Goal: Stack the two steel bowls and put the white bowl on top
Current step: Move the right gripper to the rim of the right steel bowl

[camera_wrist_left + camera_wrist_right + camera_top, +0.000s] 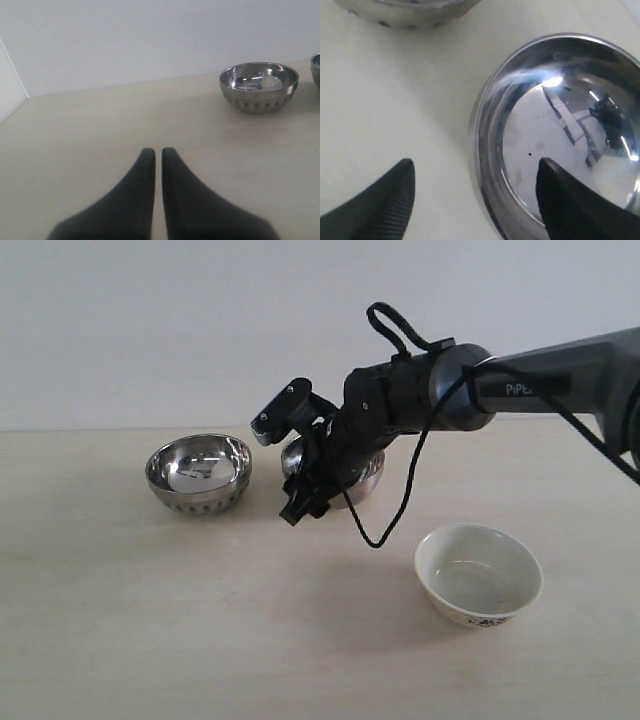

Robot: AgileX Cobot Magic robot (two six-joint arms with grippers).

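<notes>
The right gripper [475, 165] is spread wide and empty, one black finger outside and one over the hollow of the smooth-sided shiny steel bowl [560, 125], straddling its rim; contact cannot be told. That bowl sits on the pale wooden table [150, 620] near the ribbed mirror-bright steel bowl [199, 473]; the cream-white ceramic bowl [478, 575] stands well apart. The left gripper [157, 150] is drawn together on nothing. Thin steel is probably light, stiff and slippery, so a pinch across the rim wall looks surest; the ceramic bowl is likely heavier and could chip
</notes>
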